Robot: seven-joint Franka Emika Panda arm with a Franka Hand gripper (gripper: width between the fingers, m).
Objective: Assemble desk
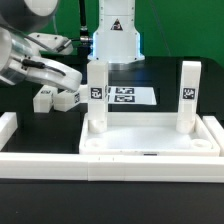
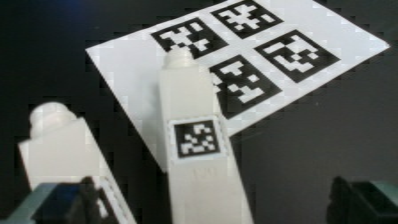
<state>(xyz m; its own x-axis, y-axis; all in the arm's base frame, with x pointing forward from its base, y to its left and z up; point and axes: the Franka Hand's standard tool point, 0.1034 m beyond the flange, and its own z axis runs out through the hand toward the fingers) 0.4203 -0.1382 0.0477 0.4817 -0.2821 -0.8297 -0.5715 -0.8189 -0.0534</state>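
White plastic rectangular desk top (image 1: 150, 141), tray-like with raised rim, lower centre of the exterior view; short white square tagged left leg (image 1: 97, 95) and matching right leg (image 1: 189, 95) stand upright on it. Loose white legs (image 1: 52, 98) lie at mid-left, and the flat white marker board (image 1: 125, 96) lies behind the top at centre. Two-finger metal gripper (image 2: 214, 198), upper left in the exterior view: released, jaws wide, grasping nothing.
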